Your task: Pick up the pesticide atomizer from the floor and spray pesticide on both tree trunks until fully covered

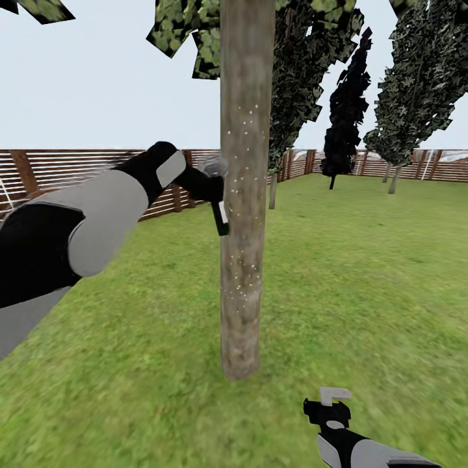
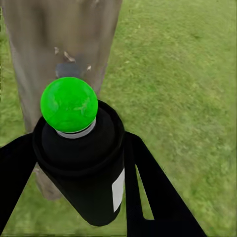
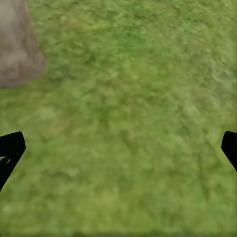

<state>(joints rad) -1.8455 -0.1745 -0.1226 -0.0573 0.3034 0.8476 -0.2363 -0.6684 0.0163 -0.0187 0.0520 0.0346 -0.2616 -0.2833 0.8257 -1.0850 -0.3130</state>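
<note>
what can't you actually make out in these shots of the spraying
- Far side of the tree trunk: faces away in the head view, so the specks' spread there is unknown.
- Canopy: cut off by the head view's top edge.
- Pesticide atomizer: its nozzle is hidden behind the green dot in the left wrist view.
- Right gripper: just the tips of its fingers enter the right wrist view.
- Second tree to spray: cannot be identified.

atomizer (image 2: pixel 81 168): dark, green-dotted, upright | trunk (image 1: pixel 245 195): white-flecked, just beside
</note>
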